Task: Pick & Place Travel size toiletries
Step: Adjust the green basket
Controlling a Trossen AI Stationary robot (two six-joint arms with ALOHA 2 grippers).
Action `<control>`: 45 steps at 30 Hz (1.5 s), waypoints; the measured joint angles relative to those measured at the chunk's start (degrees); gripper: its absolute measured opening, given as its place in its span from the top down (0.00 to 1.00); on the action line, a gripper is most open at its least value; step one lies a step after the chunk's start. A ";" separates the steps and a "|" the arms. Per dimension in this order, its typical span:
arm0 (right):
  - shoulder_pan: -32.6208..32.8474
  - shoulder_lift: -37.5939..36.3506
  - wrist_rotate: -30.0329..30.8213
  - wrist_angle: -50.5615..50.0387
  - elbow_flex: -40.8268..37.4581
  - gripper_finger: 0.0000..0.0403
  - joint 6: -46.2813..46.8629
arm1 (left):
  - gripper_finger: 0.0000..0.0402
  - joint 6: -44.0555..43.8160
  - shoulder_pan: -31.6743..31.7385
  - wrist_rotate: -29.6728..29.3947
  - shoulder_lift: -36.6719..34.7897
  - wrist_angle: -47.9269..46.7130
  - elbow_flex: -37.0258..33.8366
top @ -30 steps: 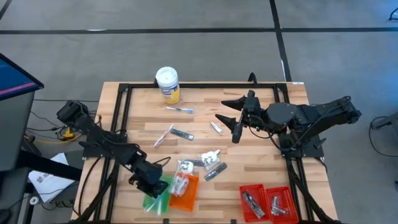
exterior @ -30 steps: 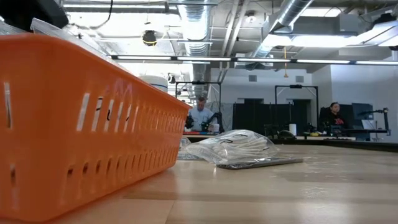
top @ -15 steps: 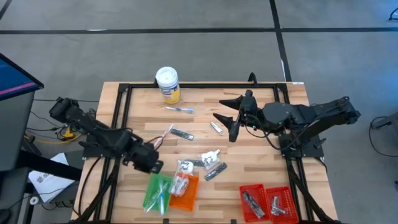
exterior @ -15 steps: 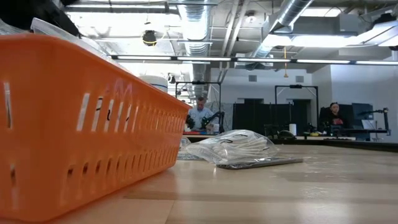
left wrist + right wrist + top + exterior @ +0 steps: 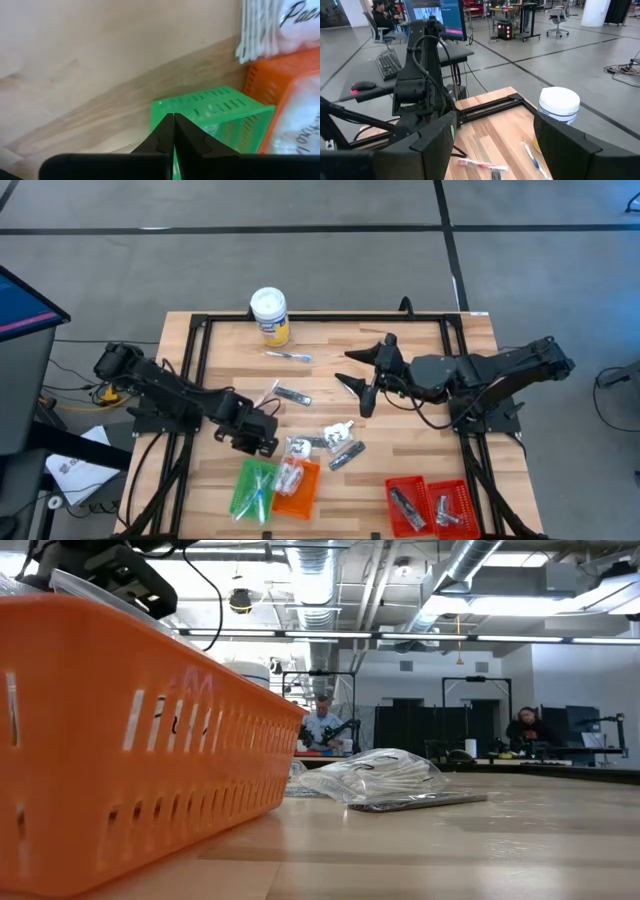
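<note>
The left gripper, fingers pressed together and empty, hangs above the green tray near the surface's front edge; the right gripper stands apart mid-surface.

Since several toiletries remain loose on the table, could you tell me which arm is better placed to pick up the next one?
Probably the right: its gripper is open above the loose items, while the left gripper is shut, empty.
</note>
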 joint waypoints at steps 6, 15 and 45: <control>-0.02 -0.15 0.04 -0.07 0.00 0.36 0.00 | 1.00 -2.05 -1.83 -0.02 -0.02 0.16 0.00; 0.00 -0.15 0.02 -0.13 0.00 0.36 0.00 | 1.00 -3.21 -2.18 -0.79 -0.02 0.57 0.00; -0.02 -0.15 0.02 -0.24 0.00 0.36 -0.04 | 1.00 -4.64 -4.43 -8.22 -0.04 -2.05 0.00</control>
